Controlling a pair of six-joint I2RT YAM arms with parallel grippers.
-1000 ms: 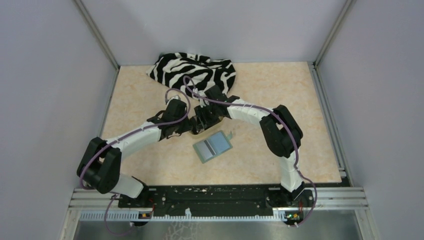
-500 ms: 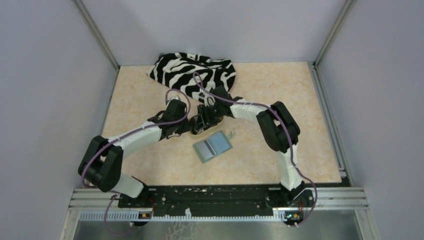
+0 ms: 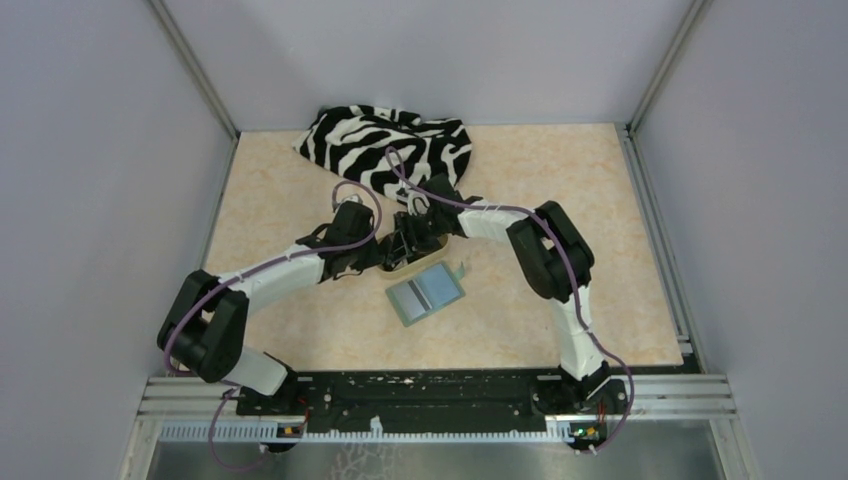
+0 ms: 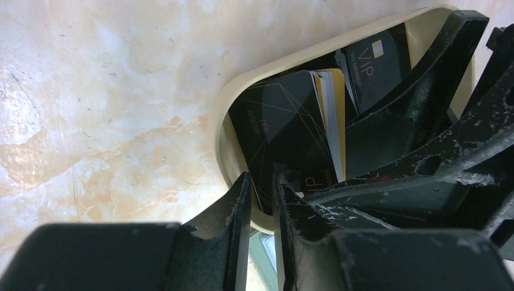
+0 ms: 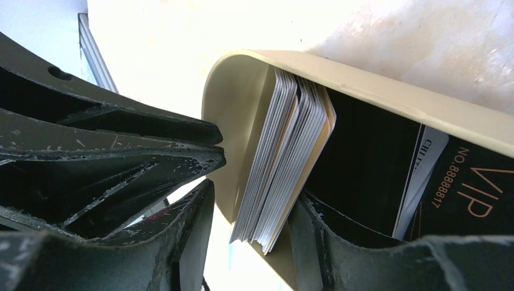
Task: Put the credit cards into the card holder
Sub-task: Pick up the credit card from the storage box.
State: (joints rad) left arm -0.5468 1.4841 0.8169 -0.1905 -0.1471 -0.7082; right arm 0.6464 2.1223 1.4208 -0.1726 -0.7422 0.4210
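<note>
1. Currently the left fingers (image 4: 237,203) stand nearly closed astride the near rim of the tan dish (image 4: 219,130), with a black card's edge in the slit. I cannot tell whether they actually pinch. Their best use is steadying the dish.
2. The credit cards (image 5: 276,176) lean together inside the dish, a pale and gold stack beside black ones.
3. The right fingers (image 5: 193,227) are open around that stack, one touching it and the other just apart. They should close squarely on a few cards, then lift straight up.
4. The card holder (image 3: 427,293) lies open on the desk (image 3: 600,200), just beside the dish at about five o'clock. The cards should go in edge first.
</note>
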